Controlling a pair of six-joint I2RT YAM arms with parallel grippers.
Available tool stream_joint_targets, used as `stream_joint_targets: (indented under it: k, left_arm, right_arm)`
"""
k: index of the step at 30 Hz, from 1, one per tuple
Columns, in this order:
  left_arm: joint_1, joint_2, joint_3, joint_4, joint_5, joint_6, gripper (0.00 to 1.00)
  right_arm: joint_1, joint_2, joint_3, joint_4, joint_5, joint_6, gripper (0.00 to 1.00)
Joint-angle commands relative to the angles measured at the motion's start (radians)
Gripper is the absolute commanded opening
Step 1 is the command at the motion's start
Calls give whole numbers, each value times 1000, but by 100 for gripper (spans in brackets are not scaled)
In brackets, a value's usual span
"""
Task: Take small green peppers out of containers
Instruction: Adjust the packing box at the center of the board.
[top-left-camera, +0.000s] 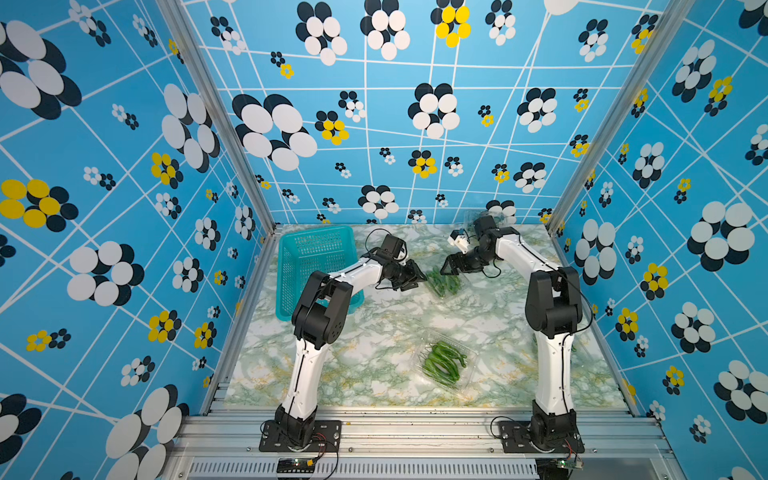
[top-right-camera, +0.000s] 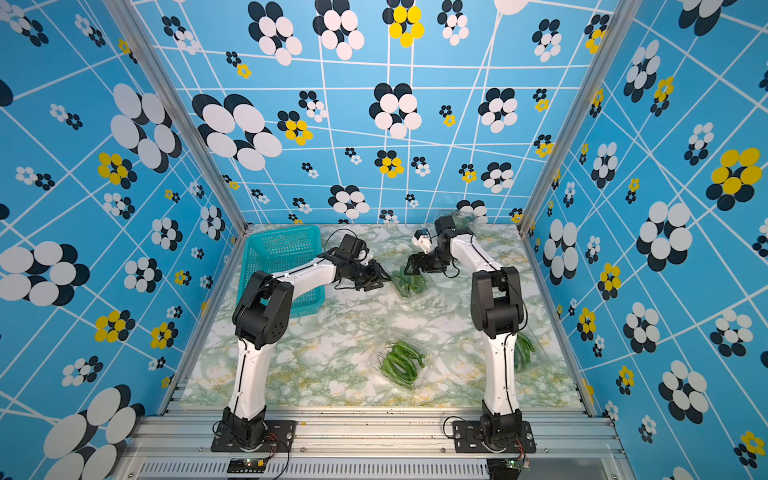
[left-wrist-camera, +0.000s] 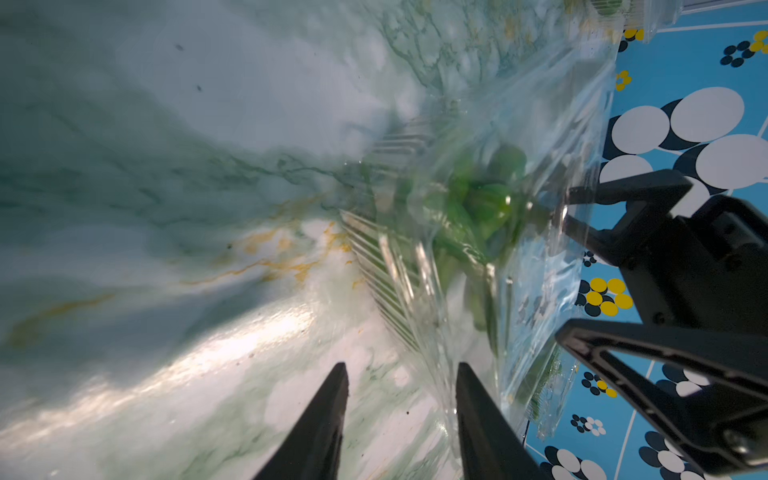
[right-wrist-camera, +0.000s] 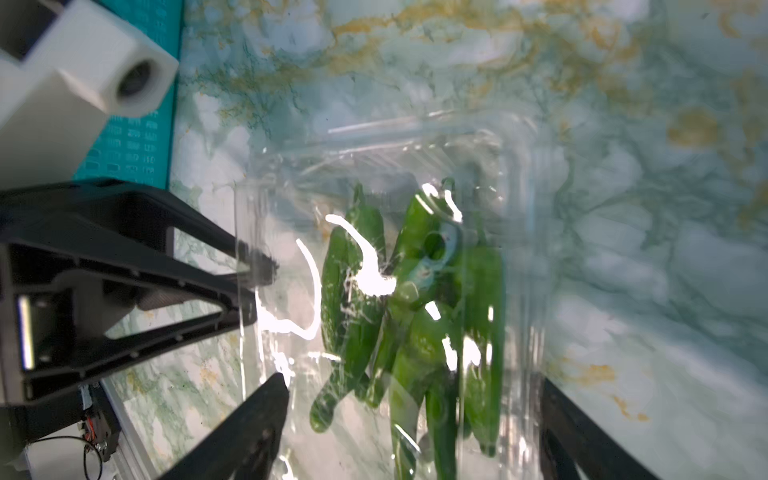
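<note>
Barely begun, judging by how things lie on the worktop (top-left-camera: 374, 332).

- **Far container** (top-left-camera: 451, 291): at far centre, between the two grippers. Packed with small green peppers (right-wrist-camera: 415, 291) under clear plastic.
- **Near container** (top-left-camera: 446, 365): at near centre, well apart from both arms. Lid apparently down over its bunch.
- **Right-hand container** (top-right-camera: 534, 357): at near right, mostly hidden behind the right arm. Green showing through.

No loose peppers visible anywhere on the marble, and nothing to be seen in the teal basket (top-left-camera: 311, 251) at far left. Perhaps more clear plastic against the far wall, too faint to tell.

Only the far container being worked on.

- **Left gripper** (left-wrist-camera: 401, 370): jaws partway apart, tips at the container's left rim. Worktop showing between them, so no clamp to be made out.
- **Right gripper** (right-wrist-camera: 415, 380): jaws spread wide about the container's right end, gripping nothing that shows.

Cannot tell whether that lid is latched or lifting.

Left to do, as judged: open this container, lift or tip its peppers out, then do the same for the other two. Thin crinkly plastic likely to slide or buckle unless pinned on one side.
</note>
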Motion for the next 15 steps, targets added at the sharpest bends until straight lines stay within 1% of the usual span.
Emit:
stream_joint_targets:
  k: [1, 5, 9, 13, 15]
  left_arm:
    - [9, 5, 5, -12, -17, 21, 44]
    - [20, -47, -73, 37, -18, 8, 44]
    - [36, -84, -142, 94, -22, -9, 44]
    - [53, -93, -160, 139, -5, -23, 44]
    - [50, -99, -139, 124, -4, -5, 44]
  right_arm:
    - [3, -73, -30, 12, -2, 19, 91]
    - [3, -56, -8, 14, 25, 29, 92]
    - [2, -49, 26, 17, 23, 46, 93]
    - [0, -11, 57, 20, 10, 60, 93]
    - [1, -3, 70, 17, 1, 65, 93]
